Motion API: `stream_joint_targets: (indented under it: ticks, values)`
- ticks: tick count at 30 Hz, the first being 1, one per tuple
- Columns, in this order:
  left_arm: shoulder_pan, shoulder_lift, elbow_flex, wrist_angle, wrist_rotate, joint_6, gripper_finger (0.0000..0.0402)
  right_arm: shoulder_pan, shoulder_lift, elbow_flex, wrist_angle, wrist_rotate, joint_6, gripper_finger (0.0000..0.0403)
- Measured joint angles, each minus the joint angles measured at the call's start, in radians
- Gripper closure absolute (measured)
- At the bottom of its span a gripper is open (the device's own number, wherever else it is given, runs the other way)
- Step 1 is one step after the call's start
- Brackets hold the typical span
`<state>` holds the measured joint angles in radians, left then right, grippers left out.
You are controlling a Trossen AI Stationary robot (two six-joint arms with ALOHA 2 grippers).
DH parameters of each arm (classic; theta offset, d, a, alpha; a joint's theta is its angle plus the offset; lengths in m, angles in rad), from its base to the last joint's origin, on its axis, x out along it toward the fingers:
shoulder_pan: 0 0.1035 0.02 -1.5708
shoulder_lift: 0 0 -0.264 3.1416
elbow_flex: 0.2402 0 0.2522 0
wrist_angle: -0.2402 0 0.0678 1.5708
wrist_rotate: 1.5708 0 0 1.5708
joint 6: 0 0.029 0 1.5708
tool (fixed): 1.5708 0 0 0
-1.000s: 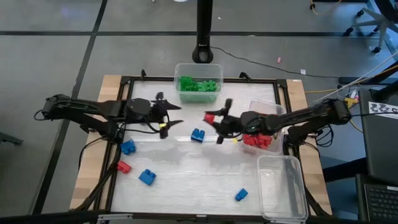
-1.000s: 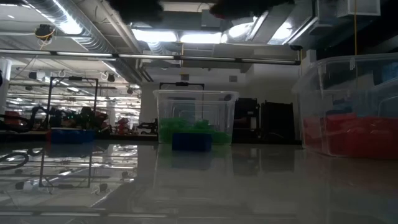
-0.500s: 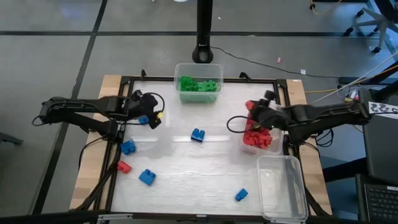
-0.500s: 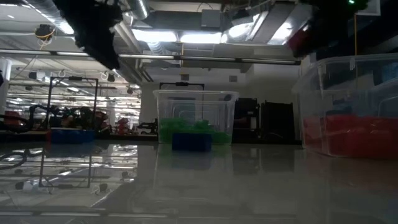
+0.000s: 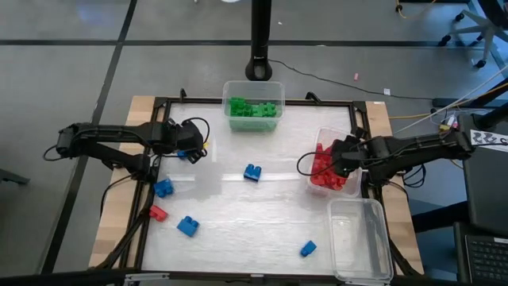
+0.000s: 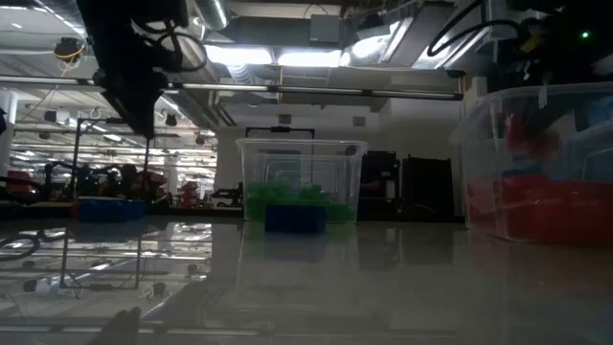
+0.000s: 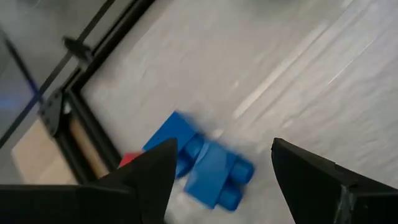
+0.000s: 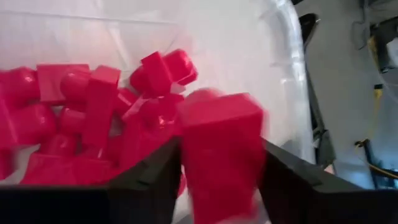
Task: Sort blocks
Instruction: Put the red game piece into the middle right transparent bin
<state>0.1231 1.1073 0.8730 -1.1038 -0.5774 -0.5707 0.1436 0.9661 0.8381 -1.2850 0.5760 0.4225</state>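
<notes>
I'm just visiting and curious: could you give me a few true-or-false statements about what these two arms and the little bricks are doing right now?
1. The right end effector is over the tub of red bricks with a red brick between its fingers. True.
2. The green bricks lie loose on the table. False: they sit in a clear tub at the table's far edge.
3. The left end effector is open above a blue brick. True.
4. The clear tub at the table's near right corner is full of blue bricks. False: it looks empty; blue bricks lie scattered on the table.
5. A red brick lies on the table near its left edge. True.
</notes>
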Motion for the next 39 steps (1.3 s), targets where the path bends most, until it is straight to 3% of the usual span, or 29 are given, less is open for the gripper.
stream_joint_targets:
  ticks: [7, 13, 34, 39]
  values:
    - [0.008, 0.037, 0.0, -0.166, 0.008, -0.152, 0.0153, 0.0, 0.0, -0.004, 0.007, -0.054, -0.008, 0.01]
    - [0.067, 0.101, 0.0, -0.207, 0.056, -0.115, 0.0153, 0.0, 0.0, -0.004, 0.037, -0.041, -0.042, 0.0055]
    - [0.358, 0.569, 0.0, -0.171, 0.093, 0.519, 0.0153, 0.0, 0.0, -0.004, 0.137, -0.038, -0.207, 0.0056]
    - [0.407, 0.651, -0.002, -0.058, 0.096, 0.646, 0.0153, 0.0, 0.0, -0.004, 0.137, -0.038, -0.225, 0.0056]
